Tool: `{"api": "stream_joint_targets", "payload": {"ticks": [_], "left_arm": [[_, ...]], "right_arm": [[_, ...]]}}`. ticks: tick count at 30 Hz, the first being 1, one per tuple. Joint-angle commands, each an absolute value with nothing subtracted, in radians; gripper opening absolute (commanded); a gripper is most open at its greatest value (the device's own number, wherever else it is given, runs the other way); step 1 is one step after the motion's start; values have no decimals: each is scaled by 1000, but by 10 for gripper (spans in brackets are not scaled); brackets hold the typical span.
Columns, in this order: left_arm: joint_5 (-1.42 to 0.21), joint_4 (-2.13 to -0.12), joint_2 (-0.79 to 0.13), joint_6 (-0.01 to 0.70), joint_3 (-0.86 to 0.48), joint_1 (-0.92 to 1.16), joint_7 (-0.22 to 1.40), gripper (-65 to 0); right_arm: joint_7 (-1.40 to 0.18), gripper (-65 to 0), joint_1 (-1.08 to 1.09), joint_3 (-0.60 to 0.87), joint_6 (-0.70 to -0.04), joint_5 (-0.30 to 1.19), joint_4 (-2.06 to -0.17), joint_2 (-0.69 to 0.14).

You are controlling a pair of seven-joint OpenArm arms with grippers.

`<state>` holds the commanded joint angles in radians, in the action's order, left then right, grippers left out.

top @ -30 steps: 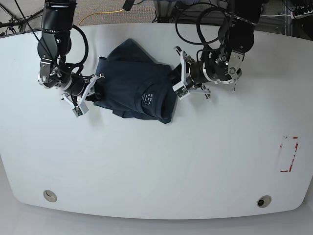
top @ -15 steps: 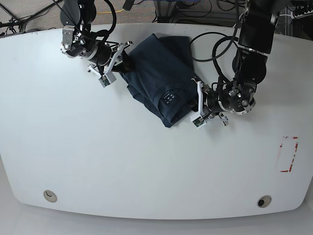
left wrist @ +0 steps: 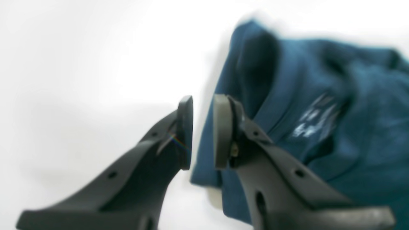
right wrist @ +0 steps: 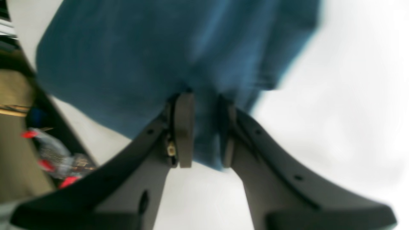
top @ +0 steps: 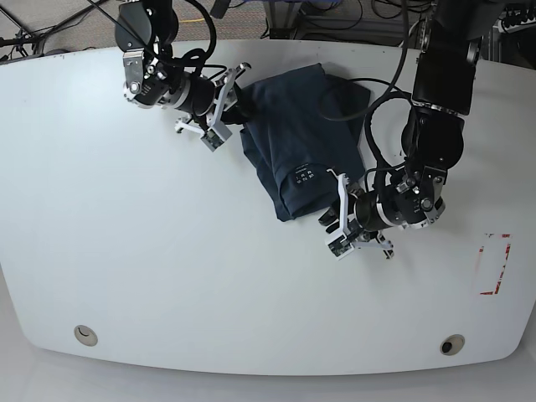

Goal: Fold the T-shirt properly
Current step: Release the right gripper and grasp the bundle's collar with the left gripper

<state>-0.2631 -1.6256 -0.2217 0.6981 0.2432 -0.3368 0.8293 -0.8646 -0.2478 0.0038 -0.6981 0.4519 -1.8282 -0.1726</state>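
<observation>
1. The white table (top: 167, 276) fills the base view, a broad rounded surface, mostly bare apart from a red-and-white marking (top: 493, 264) near one edge.

2. The T-shirt (top: 293, 134) lies toward the far side of the table, between the two arms. It is already gathered into a compact, layered packet with the neck label (top: 302, 177) showing on top. Its outline is skewed on the table, and the near corner looks loose, so I judge the main folds done, with squaring up and flattening still left.

3. The right gripper (top: 228, 109), on the base view's left, sits at the packet's far-left edge. In its wrist view cloth lies between the nearly closed jaws, so it appears clamped on the shirt's edge (right wrist: 204, 127).

4. The left gripper (top: 339, 219), on the base view's right, sits just off the packet's near corner. Its wrist view shows a narrow gap between the pads (left wrist: 220, 131), with the shirt's edge seen through it and table just beside that edge. It appears released, holding nothing.

5. Both wrist views are blurred, so finer creases cannot be judged.
</observation>
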Motion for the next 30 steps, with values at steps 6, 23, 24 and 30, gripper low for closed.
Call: {"api": "stream_joint_targets", "payload": {"ticks": [6,23,24,30], "left_arm": [[-257,-1804,-180,698,159,-228,901,-561],[-48,-1956,-22,698,-28,73,898,-561],[-48,-1956,-10,698,-51,77,898,-561],[-47,-1956,31,698,-122,85,898,-561]], "right_arm": [[-865,-526,-203,4,-698,535,-1845,-257],[-863,-526,-171,-166,-698,489,-1736,-295],[-863,-526,-170,-196,-698,489,-1739,-294],[-865,-526,-104,-357,-698,479,-1725,-249]]}}
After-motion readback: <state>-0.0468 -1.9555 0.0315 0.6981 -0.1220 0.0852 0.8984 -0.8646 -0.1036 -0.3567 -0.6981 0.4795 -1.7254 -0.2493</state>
